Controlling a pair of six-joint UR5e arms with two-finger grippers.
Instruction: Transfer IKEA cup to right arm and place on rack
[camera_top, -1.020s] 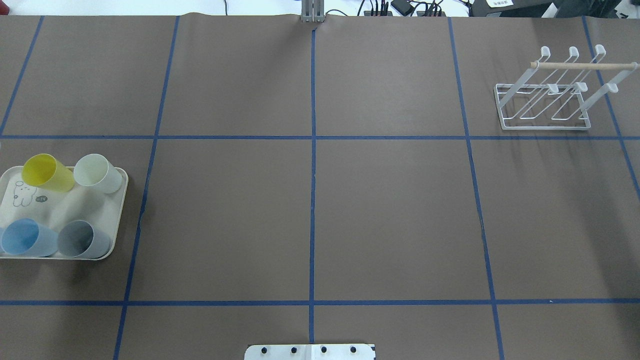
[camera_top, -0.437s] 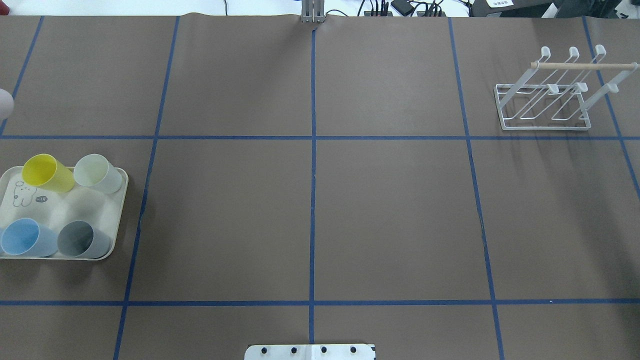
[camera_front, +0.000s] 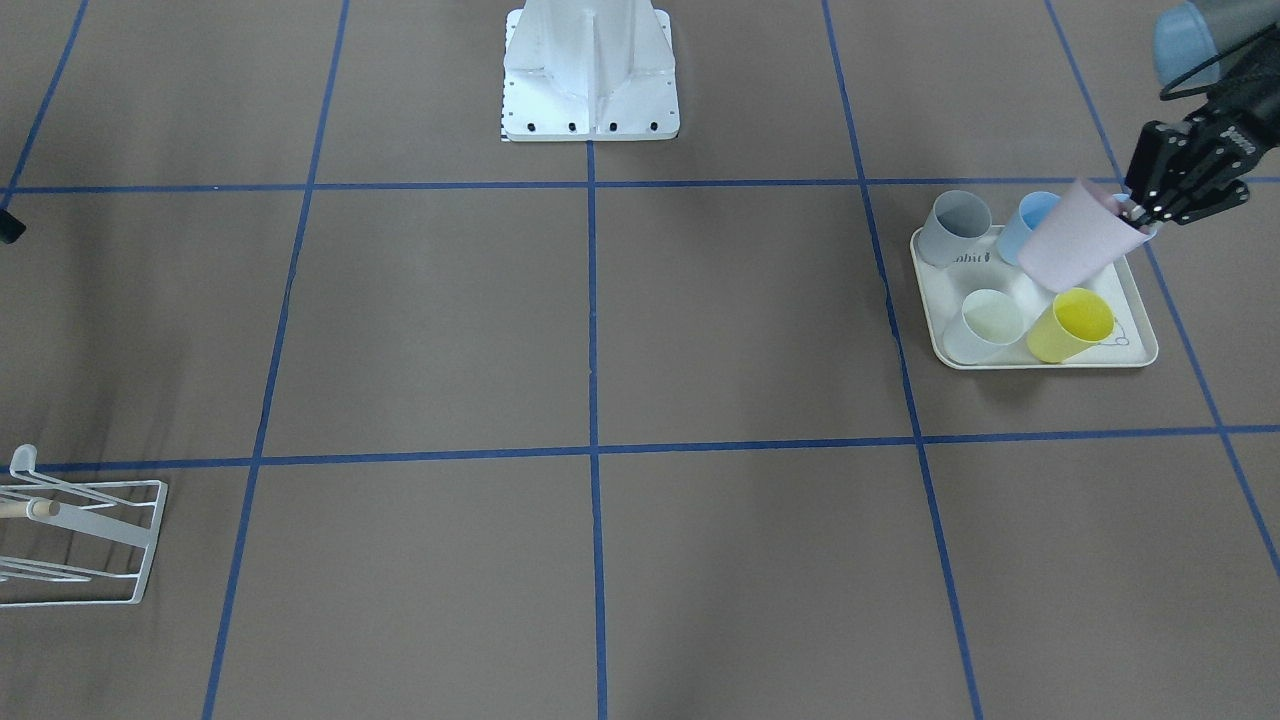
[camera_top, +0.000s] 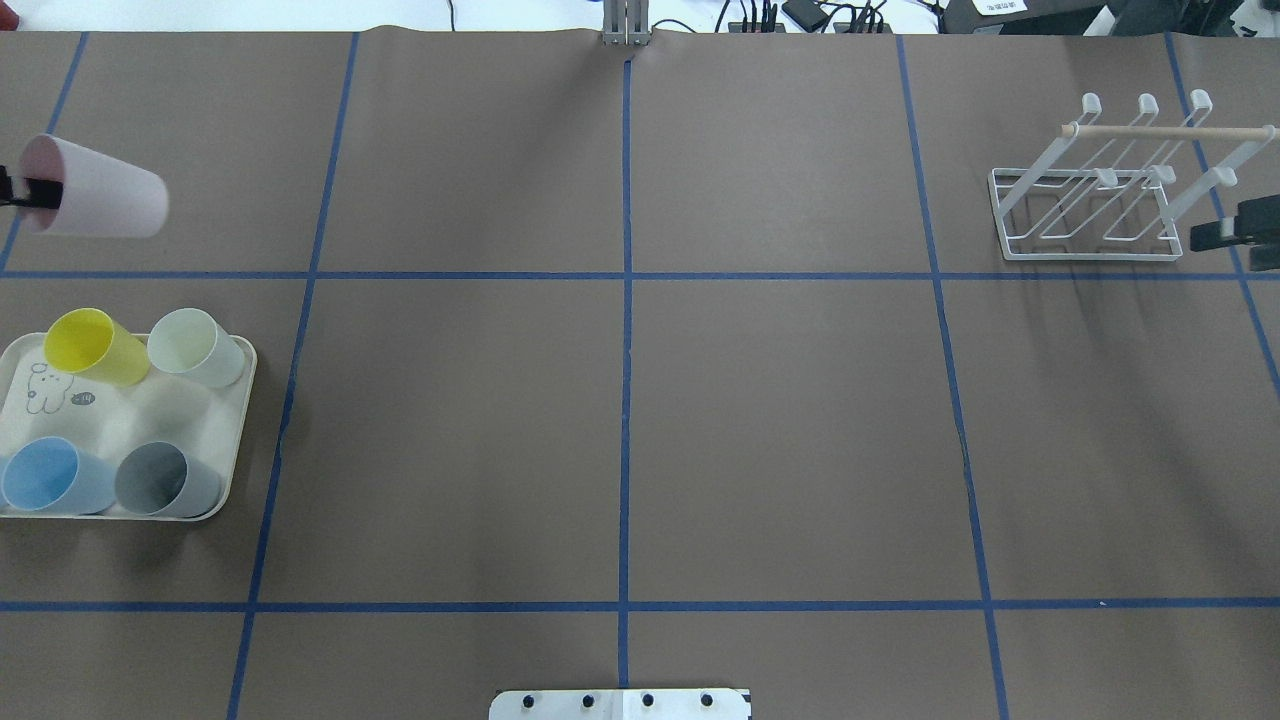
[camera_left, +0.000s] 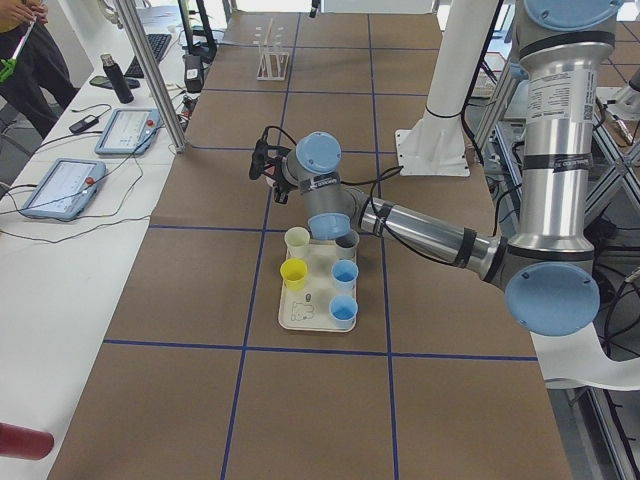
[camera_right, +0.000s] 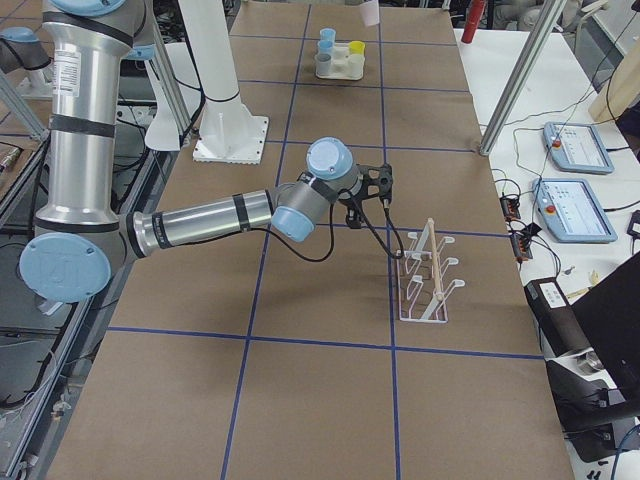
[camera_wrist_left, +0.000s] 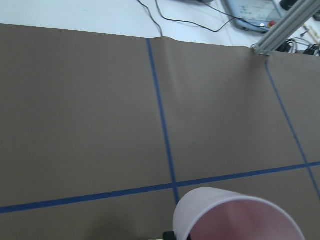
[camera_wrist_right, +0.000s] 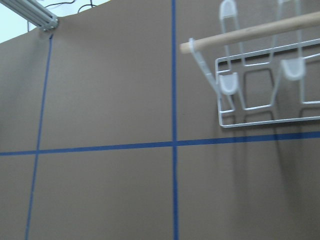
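Brown papered table (camera_top: 780, 430) with blue tape grid | left gripper (camera_front: 1140, 212) clamps the rim of the pink cup (camera_top: 100, 200), held sideways in the air beyond the cream tray (camera_top: 243, 440) | rack (camera_top: 1090, 215) stands at far right on the table | right gripper (camera_top: 1222, 233) near the rack, can't tell how its jaws stand

I am holding my left gripper (camera_front: 1138, 212) out in the air, its fingers pinching a cup (camera_front: 1075, 245) by the rim. I am moving my right arm (camera_right: 200, 222) left, toward the middle of the table. My right gripper (camera_top: 1232, 233) is showing too little to read its fingers.
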